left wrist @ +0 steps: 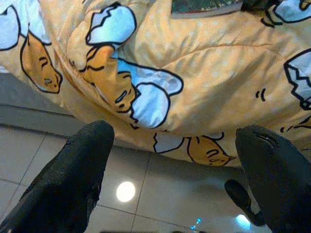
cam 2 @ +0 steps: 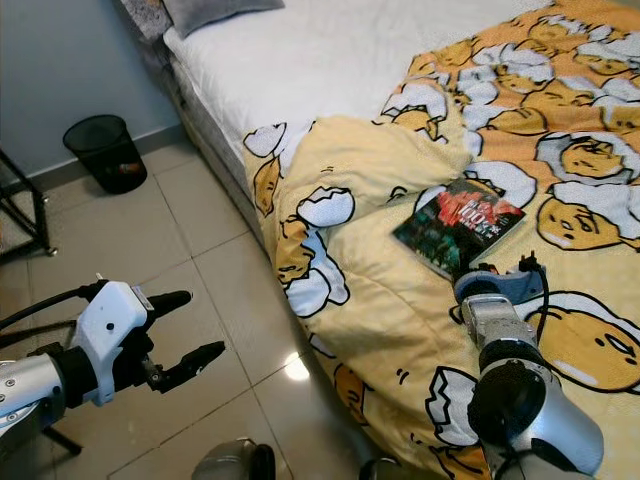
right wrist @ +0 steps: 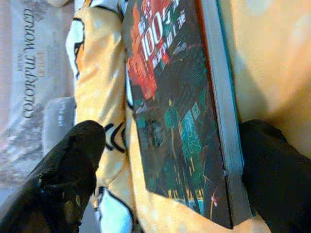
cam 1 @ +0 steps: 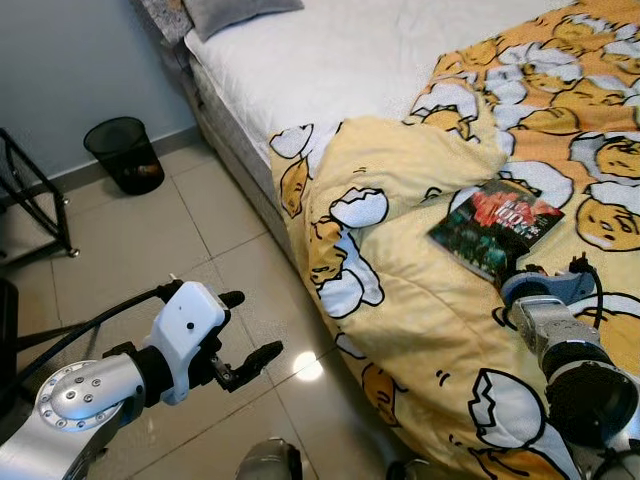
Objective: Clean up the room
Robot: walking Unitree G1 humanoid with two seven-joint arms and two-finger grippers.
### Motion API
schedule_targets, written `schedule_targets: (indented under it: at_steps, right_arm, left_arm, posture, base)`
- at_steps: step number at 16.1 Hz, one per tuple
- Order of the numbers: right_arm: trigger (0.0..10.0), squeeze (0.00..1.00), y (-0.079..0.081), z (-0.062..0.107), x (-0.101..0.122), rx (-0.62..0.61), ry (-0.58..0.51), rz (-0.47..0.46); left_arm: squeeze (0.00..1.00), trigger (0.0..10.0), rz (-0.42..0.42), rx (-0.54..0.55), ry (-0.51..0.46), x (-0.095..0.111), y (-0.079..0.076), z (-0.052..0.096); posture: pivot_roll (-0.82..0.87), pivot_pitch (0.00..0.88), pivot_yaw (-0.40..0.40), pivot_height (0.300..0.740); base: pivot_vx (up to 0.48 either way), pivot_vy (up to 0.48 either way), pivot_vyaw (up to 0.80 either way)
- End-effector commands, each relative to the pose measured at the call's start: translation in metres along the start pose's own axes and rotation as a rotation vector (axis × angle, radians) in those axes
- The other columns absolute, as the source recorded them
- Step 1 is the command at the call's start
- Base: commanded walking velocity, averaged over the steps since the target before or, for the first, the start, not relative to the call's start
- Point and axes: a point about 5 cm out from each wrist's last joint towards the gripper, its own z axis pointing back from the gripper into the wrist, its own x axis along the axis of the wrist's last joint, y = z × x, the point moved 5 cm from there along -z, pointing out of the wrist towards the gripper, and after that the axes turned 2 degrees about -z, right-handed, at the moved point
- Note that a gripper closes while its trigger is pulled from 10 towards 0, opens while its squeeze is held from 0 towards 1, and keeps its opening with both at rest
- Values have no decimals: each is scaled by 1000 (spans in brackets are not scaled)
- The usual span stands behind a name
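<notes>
A paperback book (cam 1: 497, 225) with a dark green and red cover lies flat on the yellow egg-print duvet (cam 1: 400, 300) that hangs off the bed's side. My right gripper (cam 1: 537, 277) rests on the duvet at the book's near corner. It is open, and in the right wrist view its black fingers (right wrist: 63, 184) stand on either side of that corner of the book (right wrist: 180, 111), one close against the page edge. My left gripper (cam 1: 252, 326) hangs open over the tiled floor beside the bed, holding nothing.
A black mesh wastebasket (cam 1: 125, 153) stands by the wall at the bed's head end. A black metal rack (cam 1: 35, 200) stands on the left. A grey pillow (cam 1: 235, 12) lies on the white sheet (cam 1: 330, 60). Tiled floor (cam 1: 150, 250) runs along the bed.
</notes>
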Motion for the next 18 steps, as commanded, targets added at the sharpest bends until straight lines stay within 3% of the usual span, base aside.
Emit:
schedule_targets:
  at_steps: [1,2,4,6,10,11,12,13,18]
  right_arm:
    - [10000,0,10,-3,-6,44,14,-34]
    - [10000,0,11,-3,-7,48,21,-32]
    - [10000,0,-4,-1,-24,-38,74,43]
    - [10000,0,-33,6,-39,-194,115,166]
    - [10000,0,-63,18,-57,-340,152,281]
    - [10000,0,-61,18,-66,-321,176,283]
    - [10000,0,-46,12,-75,-247,189,257]
    - [10000,0,-20,3,-73,-133,161,171]
    - [10000,0,18,-9,-53,17,81,56]
  left_arm:
    - [0,10000,-7,17,10,1,3,5]
    - [0,10000,-7,18,10,1,3,5]
    - [0,10000,-8,16,4,3,3,3]
    - [0,10000,-11,14,4,3,3,3]
    - [0,10000,-21,18,17,2,4,7]
    - [0,10000,-22,18,18,2,5,7]
    - [0,10000,-24,15,13,4,5,6]
    - [0,10000,-13,-13,-12,8,1,3]
    - [0,10000,49,-140,-125,25,-20,-4]
  posture:
    - [322,141,76,740]
    - [321,140,76,740]
    - [320,137,78,740]
    - [332,136,81,740]
    - [341,132,89,740]
    - [344,128,92,740]
    - [345,126,94,740]
    - [344,119,93,740]
    - [343,106,84,740]
  base:
    - [0,0,0]
    - [0,0,0]
    - [0,0,0]
    - [0,0,0]
    - [0,0,0]
    - [0,0,0]
    - [0,0,0]
    - [0,0,0]
    - [0,0,0]
